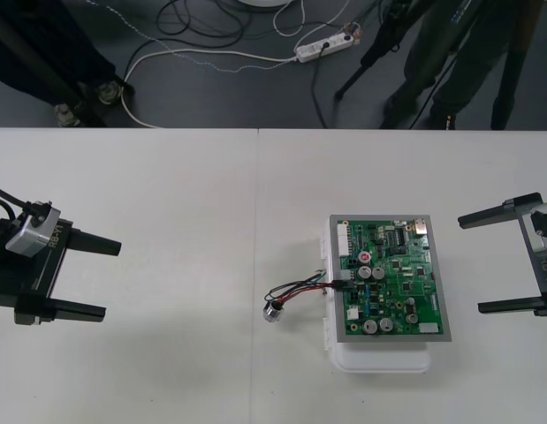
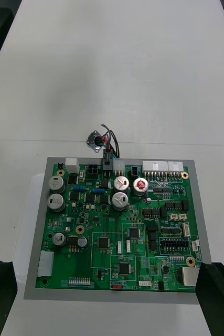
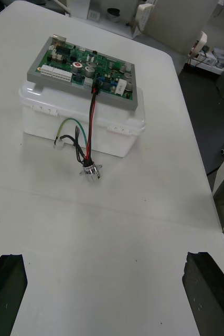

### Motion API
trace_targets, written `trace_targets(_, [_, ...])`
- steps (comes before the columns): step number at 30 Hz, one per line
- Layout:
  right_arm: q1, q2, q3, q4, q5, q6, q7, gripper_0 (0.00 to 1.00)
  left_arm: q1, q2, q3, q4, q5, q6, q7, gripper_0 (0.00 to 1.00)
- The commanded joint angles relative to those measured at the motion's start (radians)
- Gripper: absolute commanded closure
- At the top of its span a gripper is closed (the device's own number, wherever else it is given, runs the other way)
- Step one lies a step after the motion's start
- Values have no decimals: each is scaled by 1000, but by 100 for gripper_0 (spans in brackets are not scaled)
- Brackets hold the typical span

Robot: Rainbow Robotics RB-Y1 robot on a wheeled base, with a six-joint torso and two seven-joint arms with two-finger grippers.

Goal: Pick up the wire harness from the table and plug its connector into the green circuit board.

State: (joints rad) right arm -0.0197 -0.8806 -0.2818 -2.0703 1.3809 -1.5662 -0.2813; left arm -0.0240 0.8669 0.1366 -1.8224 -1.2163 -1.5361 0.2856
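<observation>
In the front view, my left fingers (image 1: 87, 243) hang spread wide at the left side of the table (image 1: 167, 194), holding nothing. My right fingers (image 1: 498, 212) are spread just as wide at the right, near the green circuit board (image 1: 392, 276) but apart from it. The board sits on its white base (image 1: 383, 360). The harness (image 1: 300, 289) runs from the board's left edge, where its black plug (image 1: 344, 276) meets it, to the round metal socket (image 1: 274, 311) lying on the table.

From my right wrist, my two fingers stand far apart on the near side of the board. The plug is seated in a connector on the board's far edge, and the socket lies just past it.

From my left wrist, my fingers gape over bare table. Ahead, the socket rests on the table just before the base. The wires (image 3: 91, 115) climb from it to the plug in the board.
</observation>
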Motion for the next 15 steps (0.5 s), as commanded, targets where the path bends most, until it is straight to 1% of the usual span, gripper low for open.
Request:
trace_targets(1, [12, -12, -31, -27, 4, -5, -36, 0, 27, 1, 15, -26, 17, -35, 15, 13])
trace_targets(15, [12, -12, -31, -27, 4, -5, -36, 0, 27, 1, 15, -26, 17, -35, 15, 12])
